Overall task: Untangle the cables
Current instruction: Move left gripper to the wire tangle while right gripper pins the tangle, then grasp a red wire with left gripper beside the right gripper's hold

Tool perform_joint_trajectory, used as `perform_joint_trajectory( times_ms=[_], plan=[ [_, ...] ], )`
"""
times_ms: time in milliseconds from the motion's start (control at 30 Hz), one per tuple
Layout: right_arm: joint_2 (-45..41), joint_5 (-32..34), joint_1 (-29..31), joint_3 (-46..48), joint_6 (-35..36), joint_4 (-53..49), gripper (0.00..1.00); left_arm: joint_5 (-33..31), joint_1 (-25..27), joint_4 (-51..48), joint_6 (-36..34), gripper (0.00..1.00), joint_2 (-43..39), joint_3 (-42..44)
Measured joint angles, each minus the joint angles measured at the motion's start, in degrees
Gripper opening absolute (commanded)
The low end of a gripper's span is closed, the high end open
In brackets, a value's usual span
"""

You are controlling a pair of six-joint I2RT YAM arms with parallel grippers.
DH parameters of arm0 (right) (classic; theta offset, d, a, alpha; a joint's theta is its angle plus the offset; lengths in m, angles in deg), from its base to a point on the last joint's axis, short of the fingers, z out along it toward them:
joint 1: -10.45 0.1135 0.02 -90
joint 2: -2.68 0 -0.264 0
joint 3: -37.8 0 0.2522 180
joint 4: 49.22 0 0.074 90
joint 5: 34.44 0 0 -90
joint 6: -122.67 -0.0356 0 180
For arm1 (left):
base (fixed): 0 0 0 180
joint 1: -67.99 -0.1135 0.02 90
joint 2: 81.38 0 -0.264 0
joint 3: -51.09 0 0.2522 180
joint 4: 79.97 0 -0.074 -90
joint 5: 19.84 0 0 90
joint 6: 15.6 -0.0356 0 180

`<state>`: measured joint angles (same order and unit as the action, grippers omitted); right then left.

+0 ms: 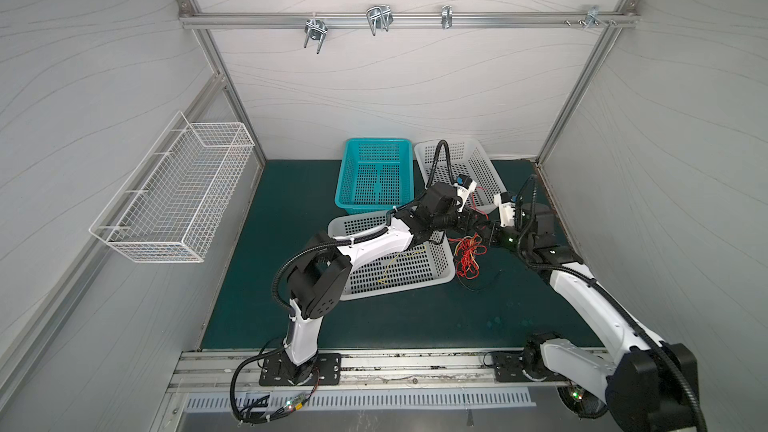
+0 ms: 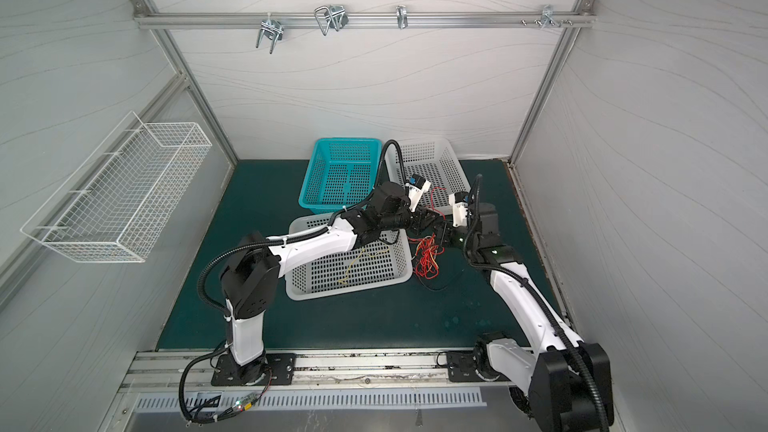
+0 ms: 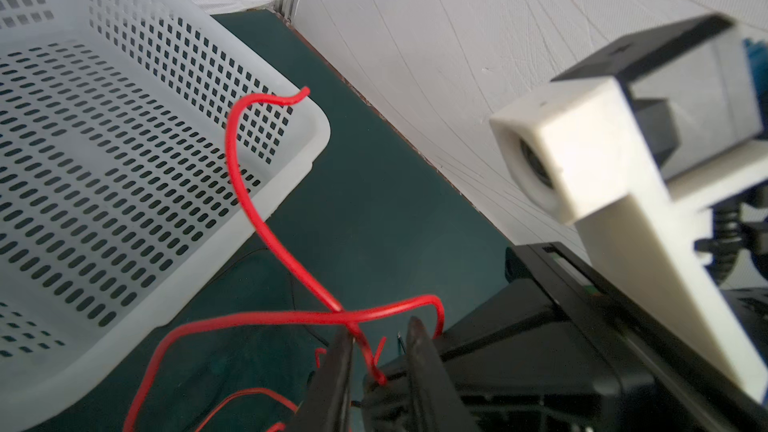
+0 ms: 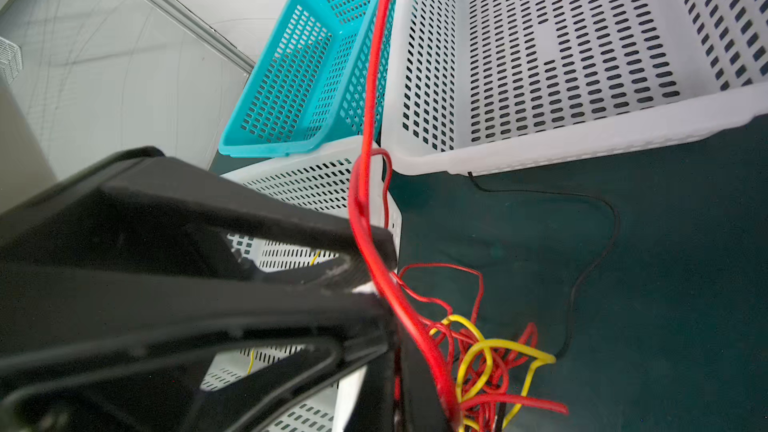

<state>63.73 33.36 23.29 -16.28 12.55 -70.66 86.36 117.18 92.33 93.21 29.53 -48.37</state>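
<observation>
— Left end effector first. What do we record?
— We record the left gripper [image 3: 380,347] with its jaws a little apart. A red strand [image 3: 245,184] runs up through the gap, not pinched as far as we can see.

— And the right?
— The right gripper [image 1: 487,233] is clenched on the cables [image 1: 468,257], tip to tip with the left one. The bunch is mostly red with yellow loops and hangs below both grippers. We cannot tell whether its lower end touches the green mat [image 1: 291,268].

— Position, taking twelve o'clock as the back wall?
— The bunch sits just beside the near white basket [image 1: 399,290], at its three o'clock. A black wire [image 4: 616,224] trails on the mat at the bunch's five o'clock. A lone yellow wire [image 1: 385,274] lies inside that basket.

— Beyond that?
— A teal basket [image 1: 376,142] stands at the near basket's twelve o'clock. A second white basket [image 1: 465,142] stands at one o'clock, just beside the teal one. A wire rack [image 1: 174,197] hangs on the wall at nine o'clock.
</observation>
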Motion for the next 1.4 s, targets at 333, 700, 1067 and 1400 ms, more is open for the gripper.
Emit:
perform_joint_trajectory(
  times_ms=[333, 700, 1067, 1400],
  plan=[
    [-0.02, 2.08, 0.04, 0.00, 1.05, -0.90, 0.00, -6.86, -0.04, -5.40, -7.61, 0.37, -1.92, 1.01],
    [-0.42, 0.85, 0.04, 0.00, 2.86, -0.92, 0.00, -13.31, -2.29, -6.93, -17.11, 0.56, -6.32, 3.41],
    [-4.15, -2.58, 0.04, 1.01, 3.23, -0.35, 0.00, -12.48, -2.64, -6.34, -21.27, 0.53, -1.40, 2.80],
    [-6.64, -3.82, 0.04, 2.51, 3.02, 0.44, 0.00, -10.88, -2.64, -4.42, -21.27, 0.00, 1.64, -1.14]
  ],
)
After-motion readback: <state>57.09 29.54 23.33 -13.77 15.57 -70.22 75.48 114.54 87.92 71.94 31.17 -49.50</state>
